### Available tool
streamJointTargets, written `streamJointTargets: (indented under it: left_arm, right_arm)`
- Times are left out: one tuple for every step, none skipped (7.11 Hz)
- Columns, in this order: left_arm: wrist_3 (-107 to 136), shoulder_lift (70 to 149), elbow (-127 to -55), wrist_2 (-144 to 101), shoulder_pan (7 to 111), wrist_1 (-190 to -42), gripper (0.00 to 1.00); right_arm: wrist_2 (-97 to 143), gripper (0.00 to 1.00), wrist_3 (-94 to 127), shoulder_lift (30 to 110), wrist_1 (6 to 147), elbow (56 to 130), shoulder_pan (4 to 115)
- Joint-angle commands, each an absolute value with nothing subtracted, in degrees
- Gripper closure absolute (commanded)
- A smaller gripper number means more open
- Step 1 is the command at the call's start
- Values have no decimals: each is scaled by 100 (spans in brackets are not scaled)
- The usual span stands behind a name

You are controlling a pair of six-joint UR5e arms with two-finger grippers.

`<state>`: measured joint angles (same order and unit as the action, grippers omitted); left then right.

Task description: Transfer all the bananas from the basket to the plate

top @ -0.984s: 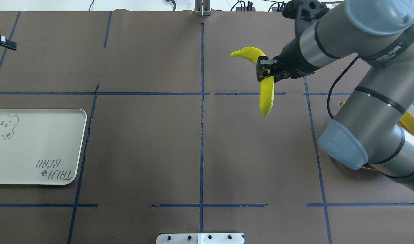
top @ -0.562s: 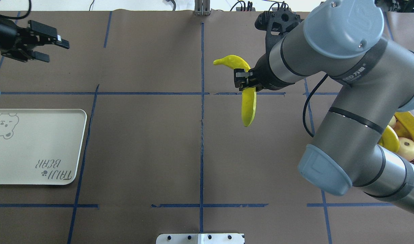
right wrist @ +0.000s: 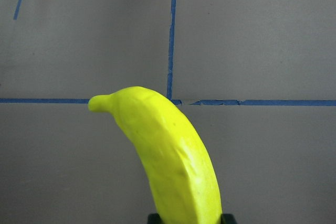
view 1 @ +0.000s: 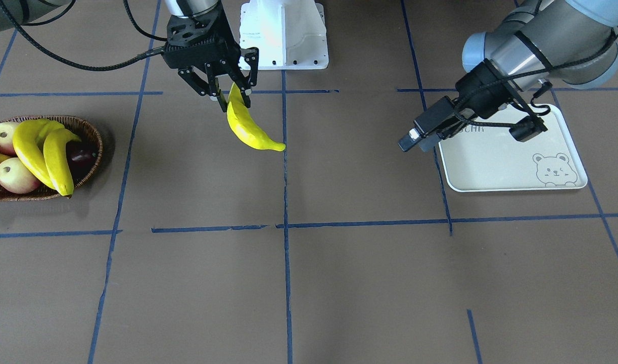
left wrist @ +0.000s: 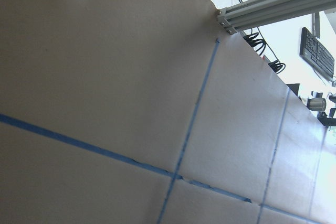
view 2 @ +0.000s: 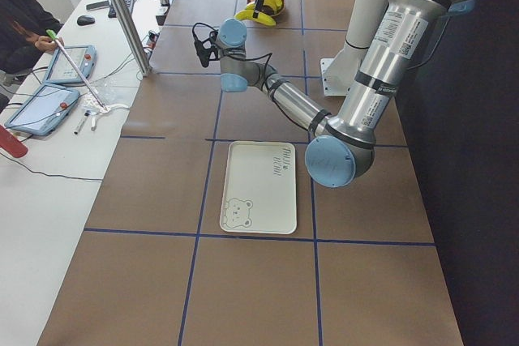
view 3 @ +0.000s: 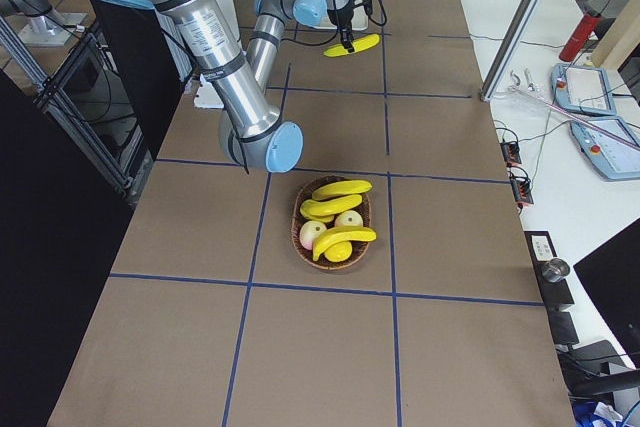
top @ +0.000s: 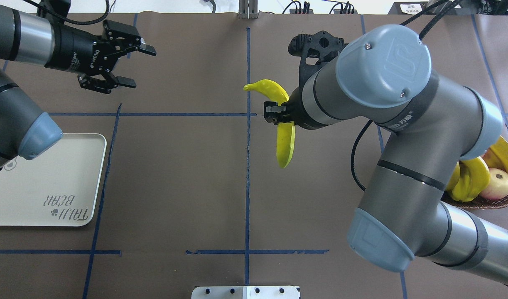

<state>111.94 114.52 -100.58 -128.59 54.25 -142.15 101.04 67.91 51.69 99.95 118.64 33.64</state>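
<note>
Taken from the overhead view's left side, the plate (top: pixel 50 178) lies flat on the bench (top: pixel 175 166) at the left edge, its "TAIJI BEAR" lettering showing and nothing on its visible surface. A joint of the left arm overhangs its far left corner. Beyond the plate, toward the far side of the bench, the left end effector (top: pixel 137 67) hangs over the brown surface with its fingers (top: pixel 148 50) spread wide and nothing between them.

Near the middle, just to the right of the long blue tape line (top: pixel 247 187) that runs down the bench, the right end effector (view 1: pixel 233 100) is clamped on one banana (top: pixel 285 145). It grips the fruit partway along its length, so one end curves out toward the far left and the other points back toward the robot. The right wrist view shows the yellow body reaching out from between the fingers, with the bench and a tape crossing beneath.

At the right edge sits the basket (top: pixel 486 203), well apart from the plate and partly hidden by the right arm. The exterior right view shows three bananas (view 3: pixel 342 188) inside it, lying across pale round fruit (top: pixel 498 185); the front-facing view also shows a dark fruit (view 1: pixel 79 154) beside them.
</note>
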Motion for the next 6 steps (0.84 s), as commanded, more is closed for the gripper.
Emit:
streamJointTargets:
  left_arm:
    - [12083,11750,-10352,-12571,4872,-14168,0]
    - [12128,11777,-10484,-12238,4443,-14124,0]
    - [12259,11899,-10503,-11973,4212,-14011,0]
    - [12296,12144,-10477,-11657,3992,-13749,0]
    - [12287,12260,-10442,-11411,3799,-13633,0]
    - [12278,12322,-10389,-11365,3771,-13632,0]
  right_arm:
    - [9932,100,6838,5072,10002,11787,3252]
    - [9923,100,6838,4993,10002,11743,3252]
    - [9923,100,6838,4975,10002,11725,3243]
    - [9914,100,6838,4940,10002,11725,3234]
    - [9879,100,6838,4939,10002,11725,3200]
    - [9888,100,6838,4922,10002,11742,3173]
